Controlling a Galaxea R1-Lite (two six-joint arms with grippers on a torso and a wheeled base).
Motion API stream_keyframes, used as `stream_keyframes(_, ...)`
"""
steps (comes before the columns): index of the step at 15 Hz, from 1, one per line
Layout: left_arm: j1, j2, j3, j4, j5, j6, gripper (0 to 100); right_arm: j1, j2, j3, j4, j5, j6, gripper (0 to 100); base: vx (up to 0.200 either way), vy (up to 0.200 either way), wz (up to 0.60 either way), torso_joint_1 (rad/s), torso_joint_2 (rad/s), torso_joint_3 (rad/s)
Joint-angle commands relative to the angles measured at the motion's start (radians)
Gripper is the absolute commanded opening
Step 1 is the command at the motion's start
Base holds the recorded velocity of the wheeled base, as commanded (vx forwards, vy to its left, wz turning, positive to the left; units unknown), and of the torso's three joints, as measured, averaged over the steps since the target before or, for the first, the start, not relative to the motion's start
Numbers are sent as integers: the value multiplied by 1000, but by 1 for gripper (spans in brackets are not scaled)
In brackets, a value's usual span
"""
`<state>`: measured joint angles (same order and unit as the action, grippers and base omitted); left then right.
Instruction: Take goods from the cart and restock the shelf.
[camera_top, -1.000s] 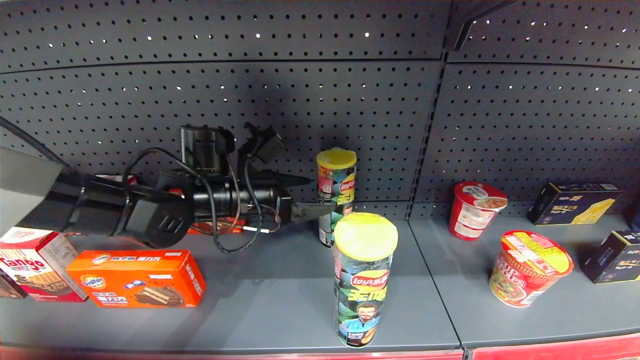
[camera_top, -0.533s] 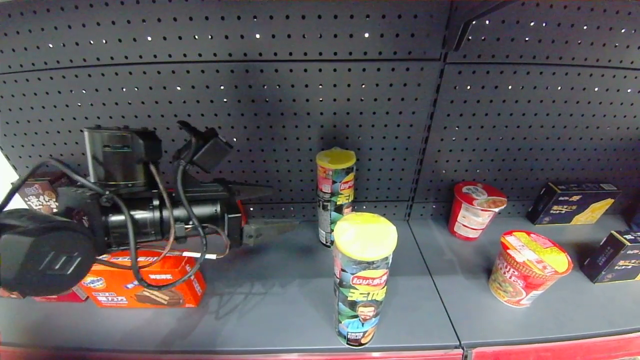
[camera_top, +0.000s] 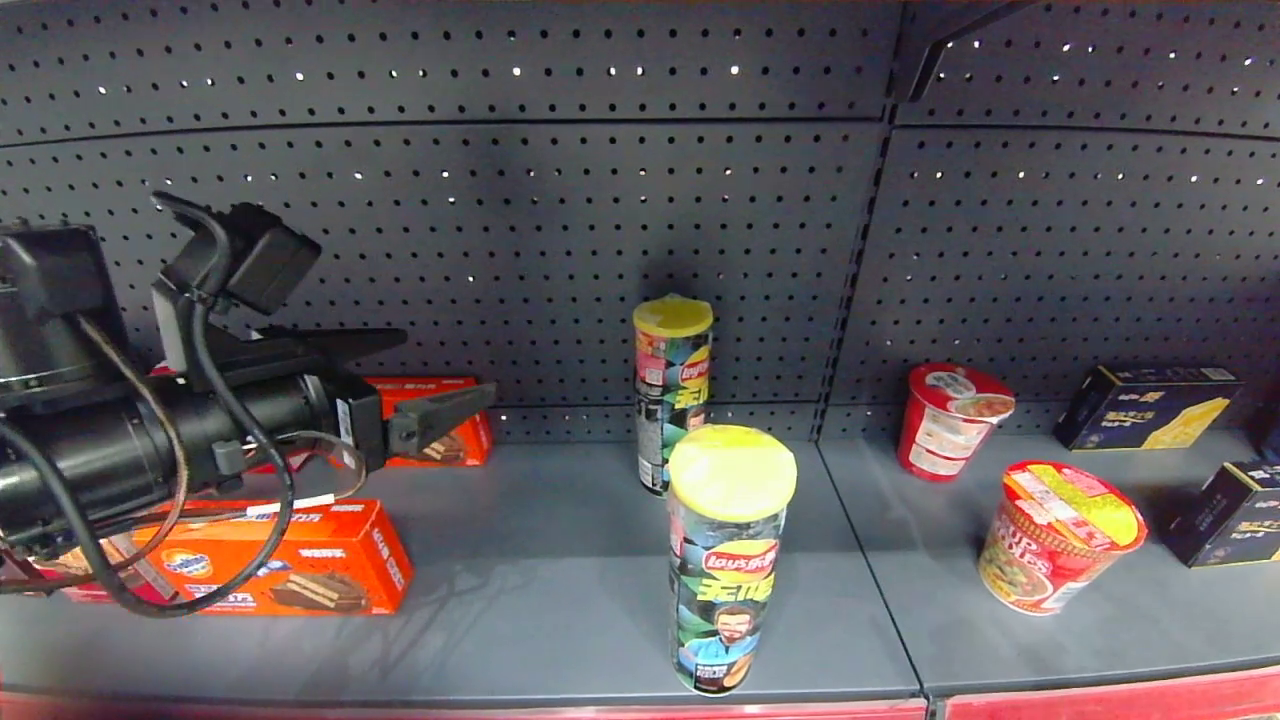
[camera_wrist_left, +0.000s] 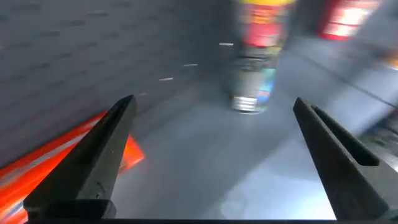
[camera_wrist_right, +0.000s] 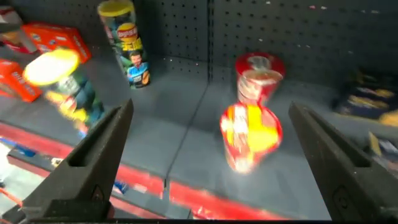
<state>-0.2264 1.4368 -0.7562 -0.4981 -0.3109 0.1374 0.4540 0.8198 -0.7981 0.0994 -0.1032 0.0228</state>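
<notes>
On the grey shelf (camera_top: 560, 620), toward its left end: left gripper (camera_top: 445, 365) raised near the orange biscuit box (camera_top: 300, 560), claw spread wide and empty. Well apart from it, two upright yellow-lidded chip cans, front can (camera_top: 728, 580) near the edge, rear can (camera_top: 672, 400) by the pegboard. Right gripper (camera_wrist_right: 209, 107) also wide open, holding nothing, facing the red noodle cup (camera_wrist_right: 250, 137).
</notes>
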Motion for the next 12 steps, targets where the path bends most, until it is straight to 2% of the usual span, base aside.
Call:
stream_keyframes(1,-14,-82,38,3,56,-7,100,68,162,46,-70,-44,2,100,0,0,0,0,0,0)
stream_keyframes(2,-16,-128,89,3,102,-7,100,121,206,79,-121,-107,14,100,0,0,0,0,0,0)
stream_keyframes(3,-13,-173,153,3,115,-6,100,178,245,119,-156,-165,42,100,0,0,0,0,0,0)
stream_keyframes(5,-4,-216,222,16,164,1,100,256,302,184,-230,-237,68,100,0,0,0,0,0,0)
stream_keyframes(7,-2,-239,227,67,188,-1,100,285,363,238,-345,-243,69,100,0,0,0,0,0,0)
stream_keyframes(12,21,-236,224,73,187,1,100,296,466,200,-380,-268,68,100,0,0,0,0,0,0)
